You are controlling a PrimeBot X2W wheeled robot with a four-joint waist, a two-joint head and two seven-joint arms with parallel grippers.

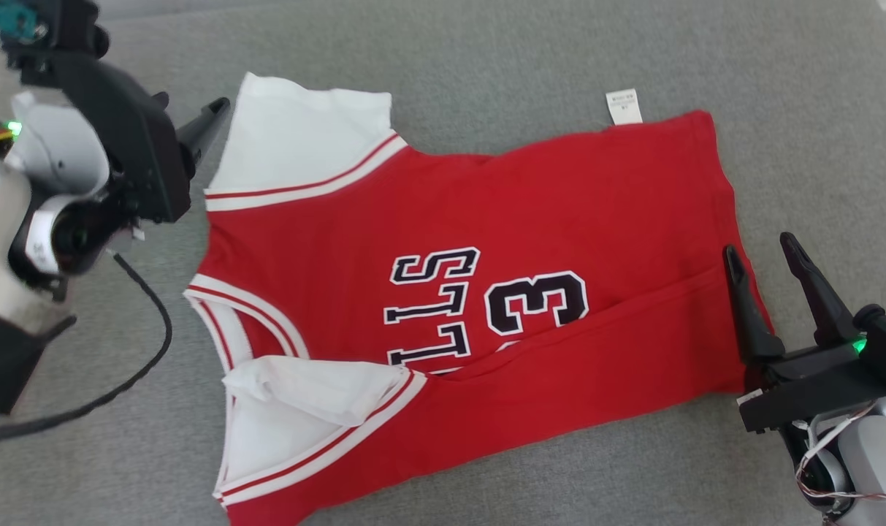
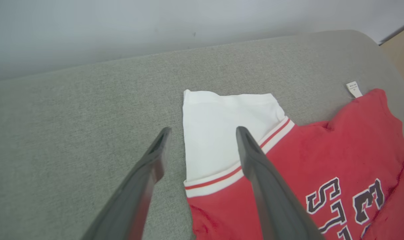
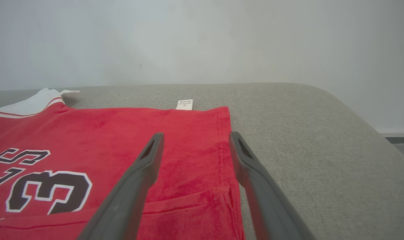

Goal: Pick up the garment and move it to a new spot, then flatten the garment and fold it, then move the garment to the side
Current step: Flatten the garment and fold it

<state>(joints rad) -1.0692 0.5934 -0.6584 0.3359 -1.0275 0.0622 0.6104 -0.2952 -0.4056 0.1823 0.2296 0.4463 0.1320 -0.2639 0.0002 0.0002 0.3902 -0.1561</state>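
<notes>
A red jersey [image 1: 486,219] with white sleeves and dark lettering lies spread on the grey cushion [image 1: 486,58], its near long edge folded over toward the middle. The far white sleeve [image 2: 221,126] lies flat; the near sleeve [image 1: 304,394] is crumpled. My left gripper [image 2: 202,133] is open, raised above the far sleeve's outer edge, holding nothing. My right gripper [image 1: 764,252] is open too, its fingers [image 3: 148,156] hovering over the jersey's hem corner [image 3: 221,140] with nothing between them.
A white care label [image 1: 624,107] sticks out from the jersey's far edge. A black cable [image 1: 143,358] loops from my left arm over the cushion. A pale wall [image 3: 202,40] rises behind the cushion, whose rounded edge falls away on the right.
</notes>
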